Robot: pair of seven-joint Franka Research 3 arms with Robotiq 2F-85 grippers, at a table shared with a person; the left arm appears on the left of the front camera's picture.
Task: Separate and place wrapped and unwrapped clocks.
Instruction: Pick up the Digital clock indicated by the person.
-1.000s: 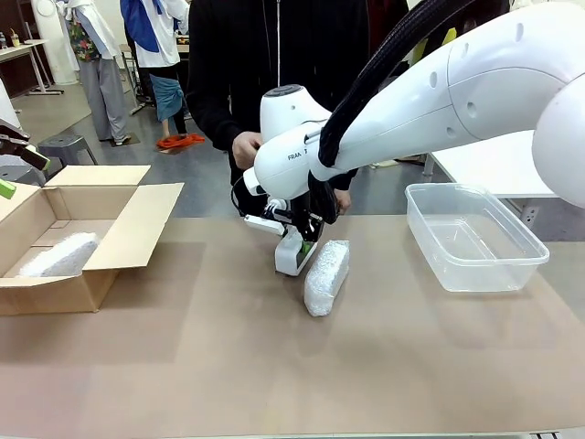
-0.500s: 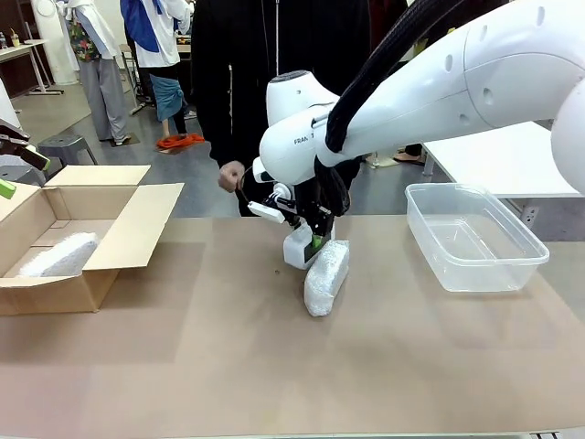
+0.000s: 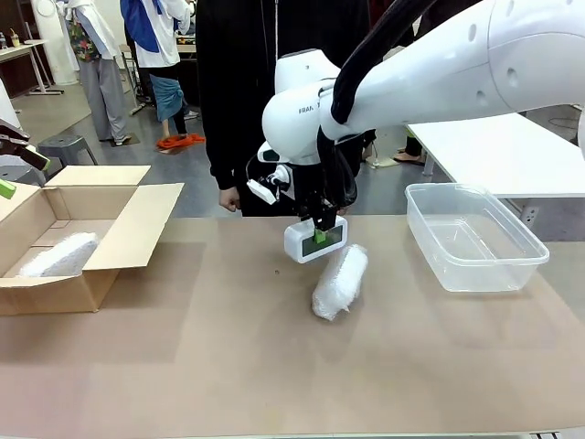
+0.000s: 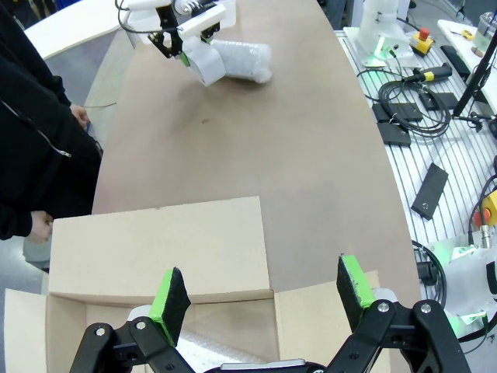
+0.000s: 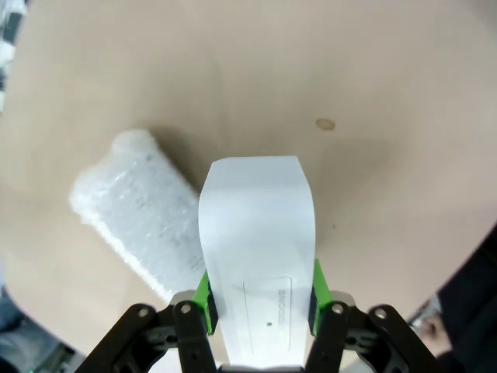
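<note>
My right gripper [image 3: 316,234] is shut on the unwrapped clock [image 3: 315,240], a smooth white block with a dark face, and holds it a little above the table. In the right wrist view the green pads [image 5: 203,294] clamp both sides of the clock [image 5: 258,225]. One wrapped clock [image 3: 339,281], a white bubbly bundle, lies on the table just right of and below it. Another wrapped clock [image 3: 59,254] lies inside the cardboard box [image 3: 137,229] at the left. My left gripper [image 4: 262,286] hangs open over that box, holding nothing.
A clear plastic tub [image 3: 475,236] stands at the right of the table. A person in black stands at the far side, one hand [image 3: 228,198] hanging near the table edge. The brown table [image 3: 274,366] is bare toward the front.
My right gripper has lifted the unwrapped clock off the table and carried it slightly right. The wrapped clock beside it has shifted and turned a little. The person's hand has drawn back.
</note>
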